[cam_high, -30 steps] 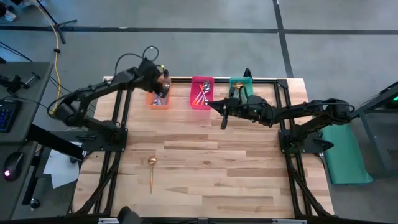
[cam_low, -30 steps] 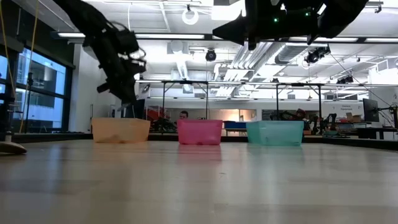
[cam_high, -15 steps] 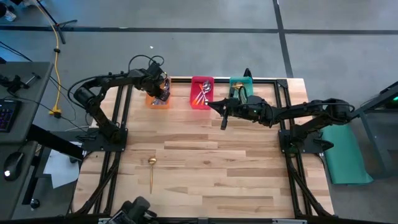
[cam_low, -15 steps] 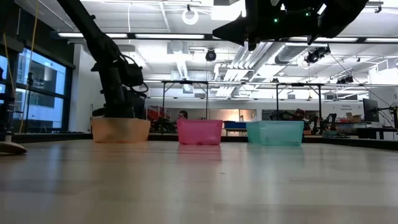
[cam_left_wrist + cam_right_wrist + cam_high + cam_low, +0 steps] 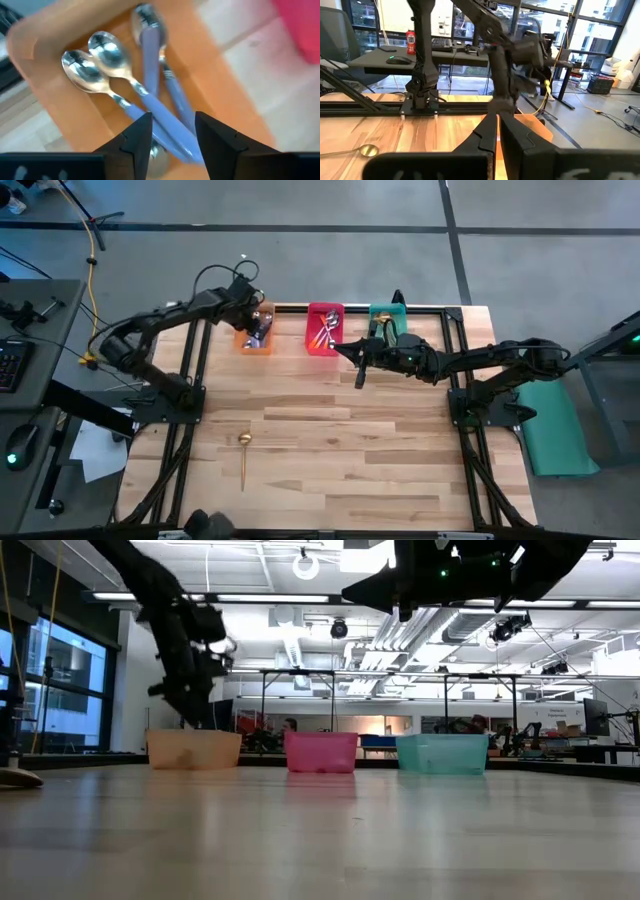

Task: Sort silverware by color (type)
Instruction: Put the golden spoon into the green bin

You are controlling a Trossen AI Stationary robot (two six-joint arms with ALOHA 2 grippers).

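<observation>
While empty, the left pincer (image 5: pixel 172 132) gapes above purple-handled spoons (image 5: pixel 150 95).

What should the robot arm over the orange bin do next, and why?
Probably lift the left gripper up out of the translucent orange bin. Its fingers stand open with nothing between them, the purple-handled spoons lie in the bin, and one all-gold spoon lies alone on the wooden table.

Left gripper (image 5: pixel 257 321) over orange bin (image 5: pixel 255 341); gold spoon (image 5: pixel 244 457) apart
</observation>
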